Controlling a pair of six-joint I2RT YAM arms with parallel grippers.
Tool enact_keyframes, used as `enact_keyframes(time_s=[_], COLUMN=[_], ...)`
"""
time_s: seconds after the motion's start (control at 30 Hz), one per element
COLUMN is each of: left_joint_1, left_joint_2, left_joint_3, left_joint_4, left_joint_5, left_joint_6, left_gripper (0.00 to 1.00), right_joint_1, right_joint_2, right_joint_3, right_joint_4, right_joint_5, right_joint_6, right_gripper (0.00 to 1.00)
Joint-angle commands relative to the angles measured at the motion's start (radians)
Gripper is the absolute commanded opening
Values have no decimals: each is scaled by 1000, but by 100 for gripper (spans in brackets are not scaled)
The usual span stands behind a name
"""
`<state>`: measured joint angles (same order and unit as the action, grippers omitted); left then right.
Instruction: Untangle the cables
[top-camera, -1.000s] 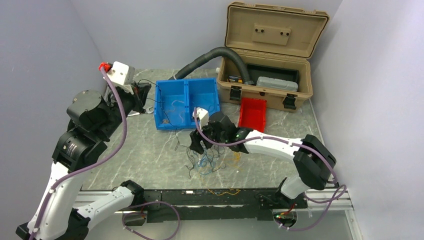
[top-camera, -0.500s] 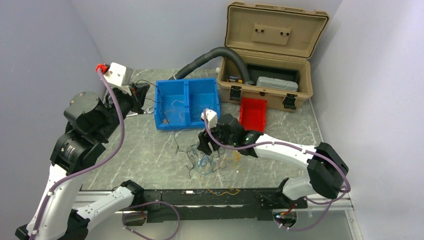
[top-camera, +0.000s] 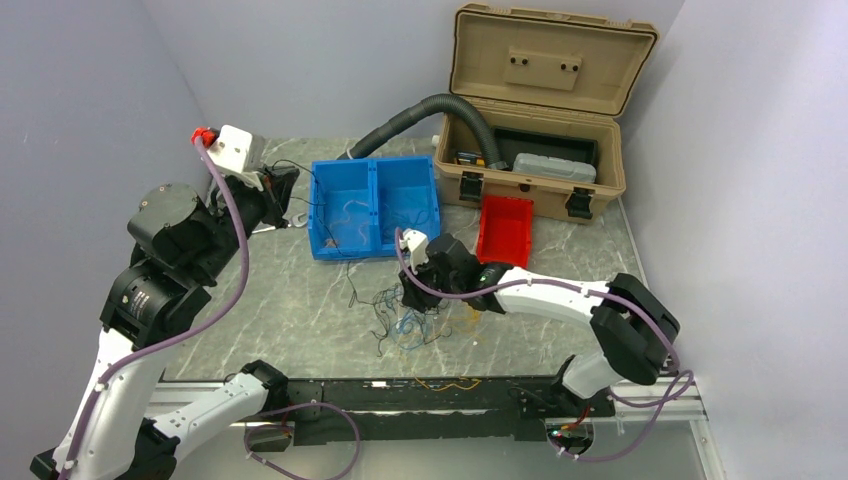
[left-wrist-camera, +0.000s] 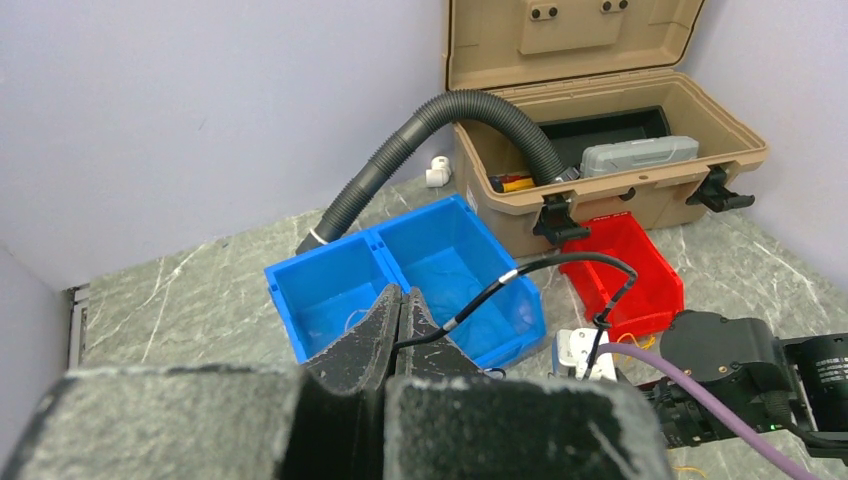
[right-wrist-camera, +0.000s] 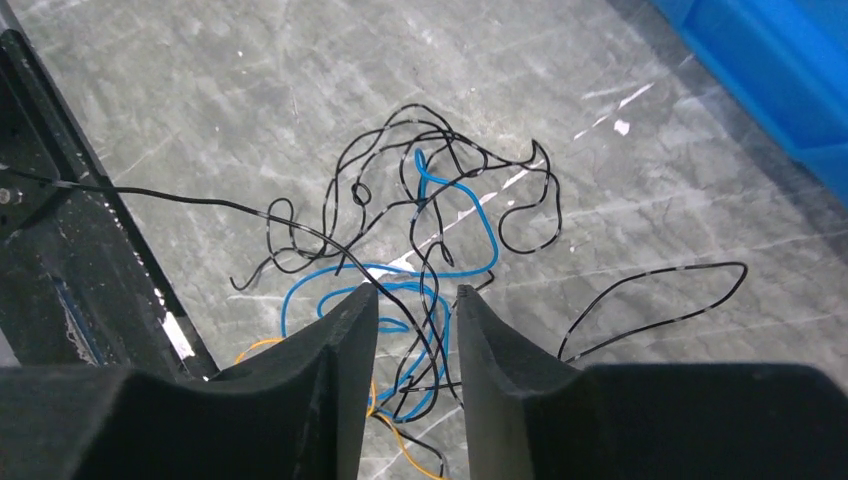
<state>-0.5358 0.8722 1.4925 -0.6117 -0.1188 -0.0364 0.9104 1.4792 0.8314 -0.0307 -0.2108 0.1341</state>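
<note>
The cables lie in a loose tangle (top-camera: 400, 318) of black, blue and yellow wires on the marble table in front of the blue bin. In the right wrist view the tangle (right-wrist-camera: 420, 220) shows a blue wire (right-wrist-camera: 487, 225) and a yellow wire (right-wrist-camera: 258, 346) among black loops. My right gripper (right-wrist-camera: 417, 297) is open just above the tangle, with black and blue strands between its fingers; it also shows in the top view (top-camera: 406, 292). My left gripper (left-wrist-camera: 403, 298) is shut on a thin black wire (left-wrist-camera: 520, 270), held high at the left (top-camera: 290, 195).
A blue two-compartment bin (top-camera: 318, 215) stands behind the tangle, with a red bin (top-camera: 505, 228) to its right. An open tan case (top-camera: 540, 110) and a thick grey hose (top-camera: 420, 112) are at the back. A black rail (top-camera: 430, 395) runs along the near edge.
My right gripper swung slightly right over the tangle, then came back left and a little away from the blue bin. My left arm shifted slightly left early on, still holding the black wire.
</note>
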Motion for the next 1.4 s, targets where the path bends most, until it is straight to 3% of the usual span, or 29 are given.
enact_keyframes(time_s=[0.0,0.1,0.13,0.37,0.6,0.87,1.23,1.37], left_joint_1=[4,5,5,4,4,5,4,5], left_joint_2=[-5,3,3,-12,10,90,115,144], left_joint_3=[14,20,19,-22,-83,-83,-78,16], left_joint_4=[10,-5,-9,-19,-31,-31,-17,-87], left_joint_5=[-14,-14,-15,2,51,154,196,107], left_joint_6=[16,15,14,-7,-61,-131,-162,-133], left_gripper=[0,0,0,0,0,0,0,0], right_joint_1=[-1,-2,-3,7,15,6,-32,-35], right_joint_2=[27,10,-3,-162,-273,-310,-287,-336], right_joint_3=[24,31,35,157,486,731,573,578], right_joint_4=[2,-4,-11,-148,-433,-524,-558,-523], right_joint_5=[18,22,22,-37,-3,59,305,312], right_joint_6=[-2,8,13,65,186,298,289,262], right_gripper=[29,1,0,0,0,0,0,0])
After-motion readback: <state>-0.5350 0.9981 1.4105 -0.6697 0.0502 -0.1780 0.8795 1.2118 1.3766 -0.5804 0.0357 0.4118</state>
